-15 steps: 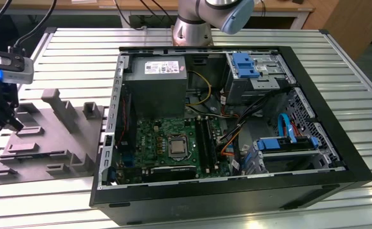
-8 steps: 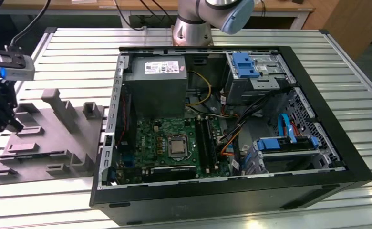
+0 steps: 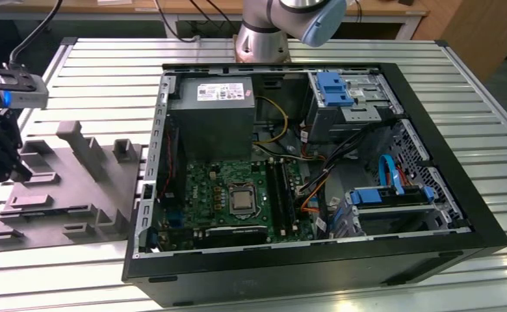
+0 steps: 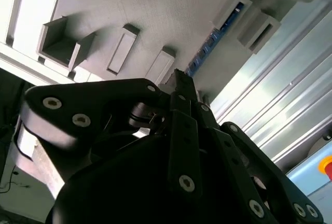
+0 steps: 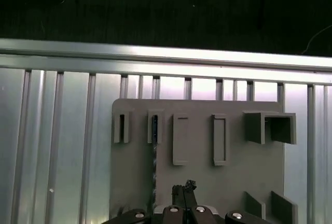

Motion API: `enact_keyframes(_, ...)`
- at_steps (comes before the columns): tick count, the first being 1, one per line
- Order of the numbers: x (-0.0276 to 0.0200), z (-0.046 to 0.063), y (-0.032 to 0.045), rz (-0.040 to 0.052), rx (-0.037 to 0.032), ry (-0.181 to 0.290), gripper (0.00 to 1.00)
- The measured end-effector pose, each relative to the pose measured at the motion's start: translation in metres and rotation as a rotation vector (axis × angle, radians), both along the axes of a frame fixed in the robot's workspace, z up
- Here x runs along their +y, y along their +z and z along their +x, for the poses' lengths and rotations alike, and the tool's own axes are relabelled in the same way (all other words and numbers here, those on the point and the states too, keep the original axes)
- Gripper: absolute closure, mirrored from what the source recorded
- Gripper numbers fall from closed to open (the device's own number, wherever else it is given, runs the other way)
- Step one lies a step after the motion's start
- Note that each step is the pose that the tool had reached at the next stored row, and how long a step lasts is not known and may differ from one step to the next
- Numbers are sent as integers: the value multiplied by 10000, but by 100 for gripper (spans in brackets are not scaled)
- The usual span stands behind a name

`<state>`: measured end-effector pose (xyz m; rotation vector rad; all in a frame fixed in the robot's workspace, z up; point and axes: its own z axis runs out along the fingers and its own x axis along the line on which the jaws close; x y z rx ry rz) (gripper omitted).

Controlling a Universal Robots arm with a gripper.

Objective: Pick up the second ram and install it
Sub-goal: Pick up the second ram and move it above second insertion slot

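second ram point(image 5: 154, 172) edge-on, slotted in holder point(image 5: 233, 182) — gripper point(image 5: 184, 187) cropped

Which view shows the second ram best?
The first wrist view: the second ram runs edge-on along the gray holder. The second wrist view catches a blue stretch; in the exterior view it's too small to tell.

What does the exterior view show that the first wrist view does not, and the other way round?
The exterior view adds the open computer case with its green motherboard, and the arm's base. The first wrist view adds the second ram, which stands on edge in a narrow slot of the fixture, and the dark floor beyond the table's edge. Both show the gray fixture, the slatted metal table and the gripper, which is over the fixture with its fingers shut.
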<state>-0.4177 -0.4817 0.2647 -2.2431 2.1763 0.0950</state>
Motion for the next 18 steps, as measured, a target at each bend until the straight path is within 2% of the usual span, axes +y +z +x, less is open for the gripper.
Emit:
enact_keyframes(8,-7,-17,-84,-79,1,-1,90)
enact_keyframes(18,-74,-18,-127,-128,1,-2,90)
